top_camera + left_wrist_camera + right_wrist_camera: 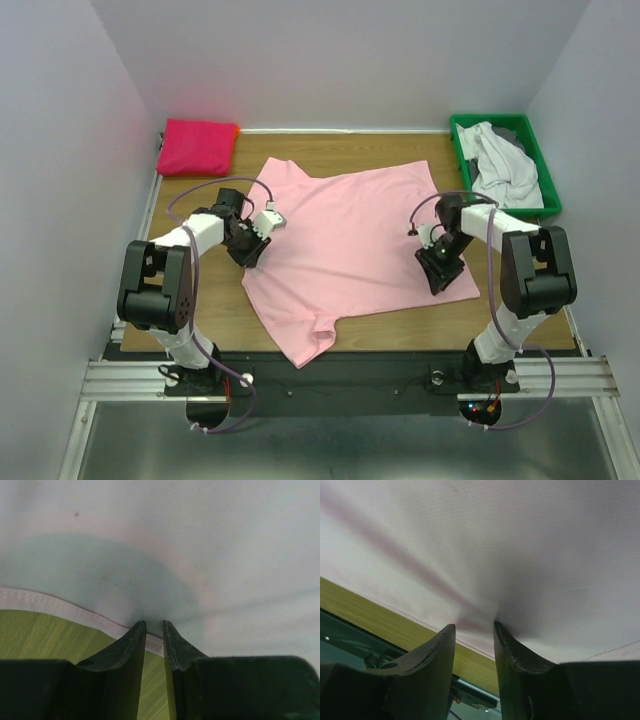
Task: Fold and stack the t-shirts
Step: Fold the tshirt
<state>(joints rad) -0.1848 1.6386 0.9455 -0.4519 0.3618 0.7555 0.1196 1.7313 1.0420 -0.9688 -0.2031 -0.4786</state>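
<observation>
A light pink short-sleeved cloth t-shirt (350,235) lies spread flat across the middle of the wooden surface (400,330). The left end effector (250,255) is at its left hem, fingers slightly apart over the seam. The right end effector (440,280) opens at the opposite edge, and the cloth puckers between its fingers. Gripping both sides will likely let the arms lift and fold the shirt evenly. A folded magenta t-shirt (197,147) sits back left, probably as the stack's base. A green plastic bin (461,160) back right holds white and grey shirts (495,165).
</observation>
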